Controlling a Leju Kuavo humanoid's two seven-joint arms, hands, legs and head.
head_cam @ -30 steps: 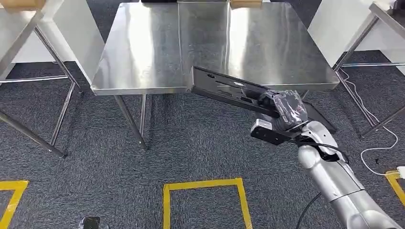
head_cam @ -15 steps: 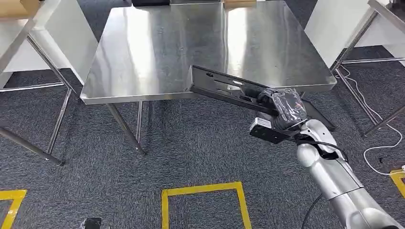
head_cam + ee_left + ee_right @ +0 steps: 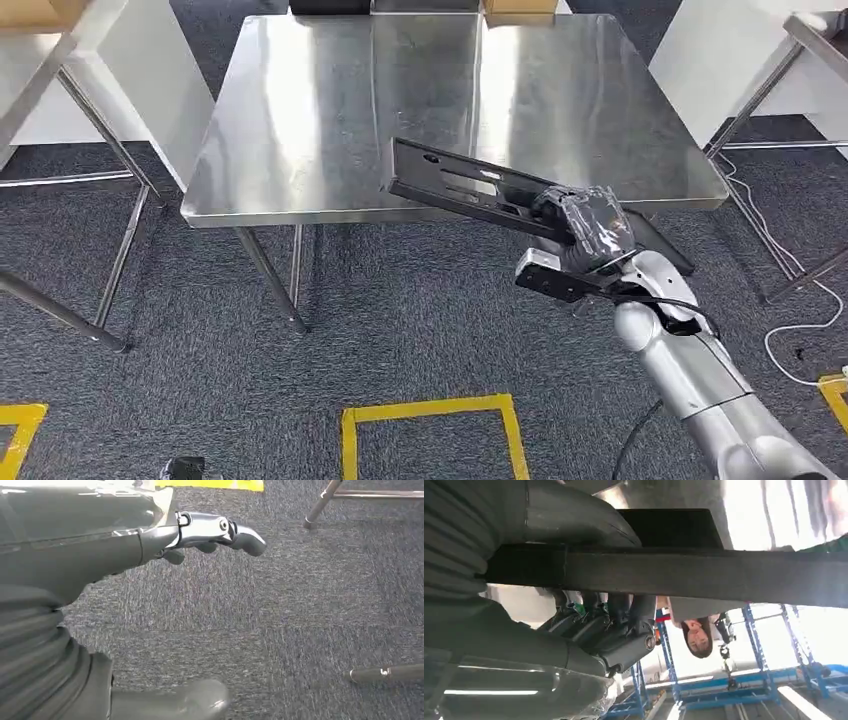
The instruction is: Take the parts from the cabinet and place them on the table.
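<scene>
A long flat black part [image 3: 465,187] with cut-outs is gripped near one end by my right hand [image 3: 587,227]. Its free end reaches over the near edge of the steel table [image 3: 330,90], while the gripped end stays off the table's front. The right wrist view has the same black part [image 3: 704,575] as a dark bar across the picture, with my right hand's fingers [image 3: 609,630] curled around it. My left hand [image 3: 210,532] hangs over the carpet, fingers apart and holding nothing.
White frames on metal legs [image 3: 110,150] flank the table on both sides. A cardboard box [image 3: 515,6] and a dark object [image 3: 330,6] sit at the table's far edge. Yellow tape [image 3: 430,410] marks the carpet. A white cable [image 3: 800,330] lies at right. A person [image 3: 696,635] stands beyond.
The whole picture has shifted as the camera moved. My right hand still grips the black part, whose free end now reaches a little further over the table's near edge.
</scene>
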